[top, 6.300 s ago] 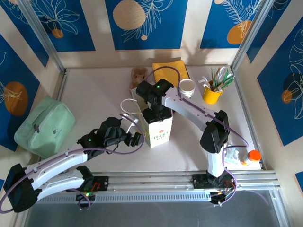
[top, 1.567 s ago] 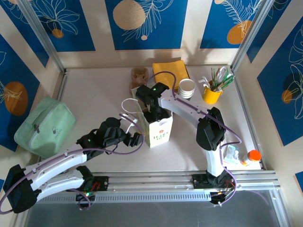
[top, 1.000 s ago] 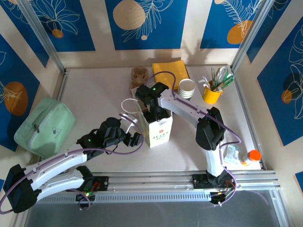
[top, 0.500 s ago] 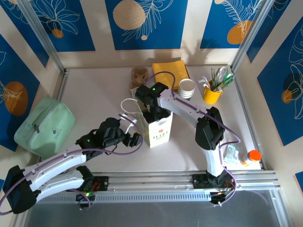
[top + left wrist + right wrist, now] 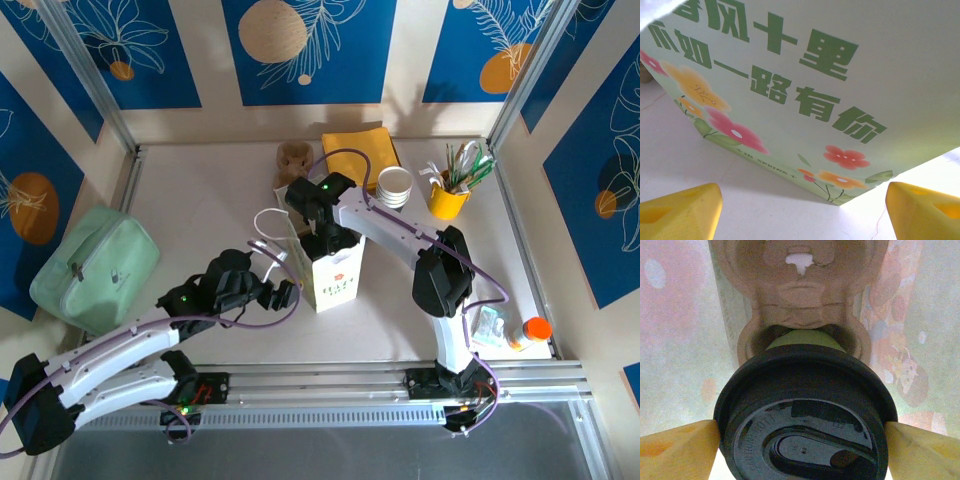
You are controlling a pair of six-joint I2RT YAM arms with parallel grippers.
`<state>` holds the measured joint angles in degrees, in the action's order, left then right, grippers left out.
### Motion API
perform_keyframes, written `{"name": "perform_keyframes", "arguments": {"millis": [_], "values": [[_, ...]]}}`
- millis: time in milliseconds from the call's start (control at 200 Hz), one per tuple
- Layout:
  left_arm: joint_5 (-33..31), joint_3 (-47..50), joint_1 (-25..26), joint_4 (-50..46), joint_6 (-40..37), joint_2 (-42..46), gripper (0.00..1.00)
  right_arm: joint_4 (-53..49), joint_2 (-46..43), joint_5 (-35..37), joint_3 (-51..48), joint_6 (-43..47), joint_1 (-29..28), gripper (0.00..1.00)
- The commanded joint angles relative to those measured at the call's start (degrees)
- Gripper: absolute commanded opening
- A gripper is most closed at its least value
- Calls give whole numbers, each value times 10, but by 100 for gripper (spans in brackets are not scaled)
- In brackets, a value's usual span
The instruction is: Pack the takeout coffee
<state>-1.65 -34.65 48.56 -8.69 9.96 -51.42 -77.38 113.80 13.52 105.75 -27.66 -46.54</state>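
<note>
Nearest us, the left tool point(image 5: 802, 212) hangs wide and empty, well above the tabletop point(image 5: 740, 200), facing the paper bag point(image 5: 805, 75). Green characters on the bag read 十里 and 一路有你, above pink and orange flowers. Inside that bag sits the takeout coffee point(image 5: 805, 390): a pale green cup under a round black lid point(image 5: 765, 410) with a sip flap and raised lettering too blurred to read, and a brown pulp cup holder point(image 5: 800, 295) curving round it. The right tool point(image 5: 802, 450) is down in the bag, yellow fingers point(image 5: 675, 450) spread either side of the lid's rim. Pressing it or just off it, I cannot tell.
</note>
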Motion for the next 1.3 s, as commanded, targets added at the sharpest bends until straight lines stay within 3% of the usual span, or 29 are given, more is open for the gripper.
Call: {"name": "perform_keyframes", "arguments": {"millis": [0,445,1296], "values": [[-8,-8,4,-9,-7,9,85,-12,-13,3,19,2,-5,85],[-10,-8,4,-10,-7,9,85,-17,-14,4,26,1,-7,76],[-13,-10,4,-9,-6,4,85,-49,-14,12,77,4,-7,81]]}}
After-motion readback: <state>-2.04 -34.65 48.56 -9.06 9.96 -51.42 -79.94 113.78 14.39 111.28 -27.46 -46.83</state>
